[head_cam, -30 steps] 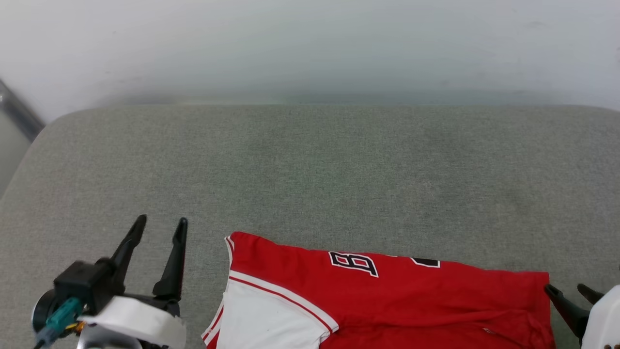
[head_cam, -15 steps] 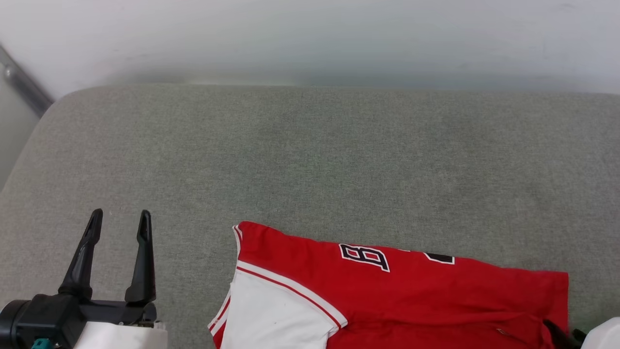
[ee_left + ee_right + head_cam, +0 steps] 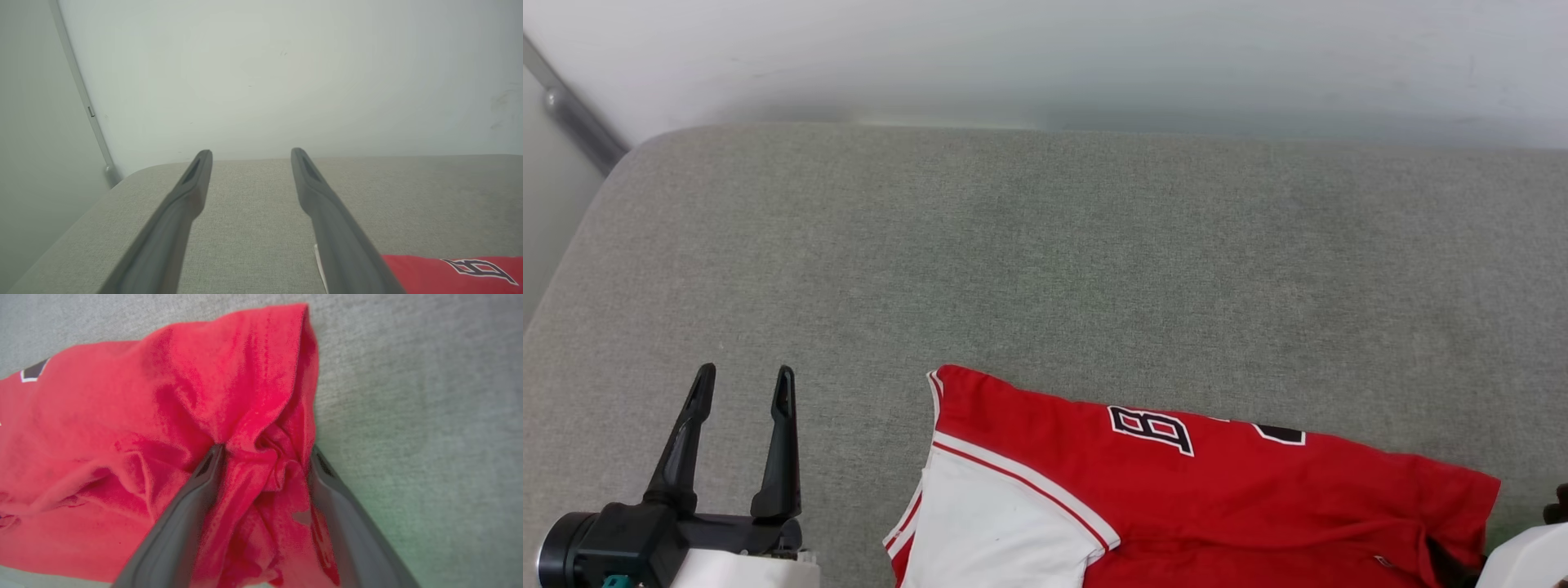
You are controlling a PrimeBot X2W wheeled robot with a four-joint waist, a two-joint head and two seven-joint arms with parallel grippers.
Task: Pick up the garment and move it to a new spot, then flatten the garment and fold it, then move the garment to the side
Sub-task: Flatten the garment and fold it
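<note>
The garment (image 3: 1217,498), a red jersey with a white sleeve and black lettering, lies on the grey cushion (image 3: 1045,269) at the near edge of the head view. My left gripper (image 3: 745,374) stands open over bare cushion to the left of the white sleeve, apart from it; its wrist view shows the spread fingers (image 3: 250,152) and a strip of the garment (image 3: 429,273) at lower right. My right gripper (image 3: 265,449) is open at the garment's (image 3: 143,416) right corner, with bunched red cloth lying between its spread fingers.
A pale wall (image 3: 1045,57) rises right behind the cushion's far edge. A grey metal bar (image 3: 572,114) runs diagonally at the far left, past the cushion's rounded corner. My right forearm (image 3: 1527,559) shows pale at the lower right corner.
The camera has tilted, so the whole scene has shifted. My left gripper has drawn back to the left and straightened. My right gripper has sunk toward the frame's bottom edge, over the garment's right corner.
</note>
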